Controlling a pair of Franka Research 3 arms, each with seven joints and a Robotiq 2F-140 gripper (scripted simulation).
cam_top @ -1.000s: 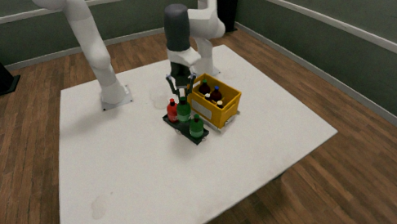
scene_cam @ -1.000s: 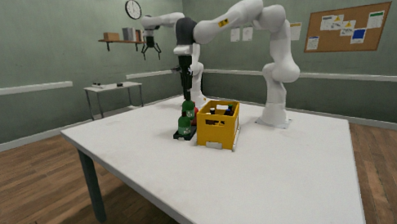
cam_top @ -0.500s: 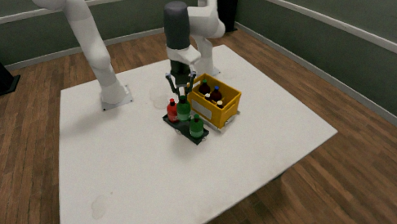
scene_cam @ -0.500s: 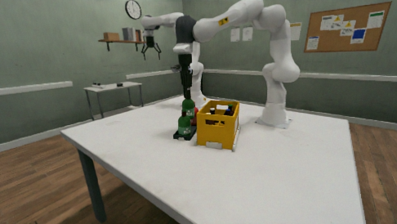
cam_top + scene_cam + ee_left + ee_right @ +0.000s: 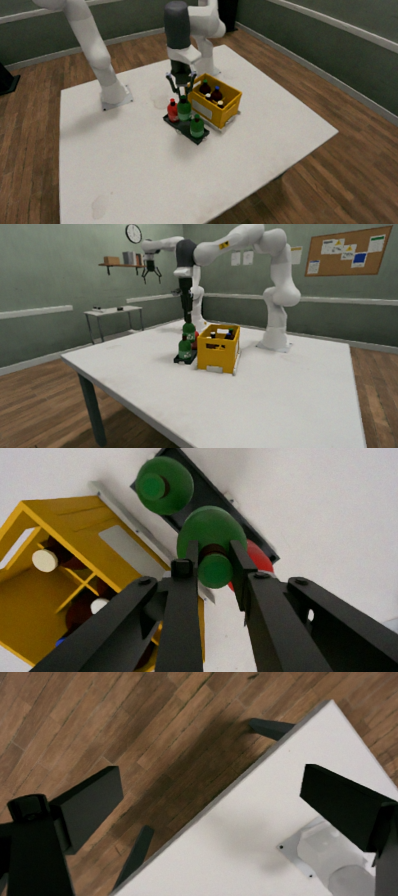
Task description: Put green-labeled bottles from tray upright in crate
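My left gripper (image 5: 183, 96) (image 5: 187, 321) (image 5: 213, 555) is shut on the neck of a green bottle (image 5: 184, 109) (image 5: 188, 331) (image 5: 210, 528), held upright slightly above the tray (image 5: 183, 130) (image 5: 210, 495). A second green bottle (image 5: 196, 128) (image 5: 184, 349) (image 5: 167, 485) stands at the tray's near end. A red bottle (image 5: 173, 112) (image 5: 260, 556) stands at the other end, partly hidden in the left wrist view. The yellow crate (image 5: 217, 117) (image 5: 218, 360) (image 5: 75, 520) holds several dark bottles with white, blue and green caps. My right gripper (image 5: 151, 280) (image 5: 211, 781) is open and empty, high up.
The crate stands close beside the tray, with a grey base edge (image 5: 214, 369) (image 5: 127, 518) showing around its foot. Its high walls stand next to the held bottle. In the left wrist view, empty slots show inside the crate. The right gripper is far from both, over the table's edge (image 5: 220, 799).
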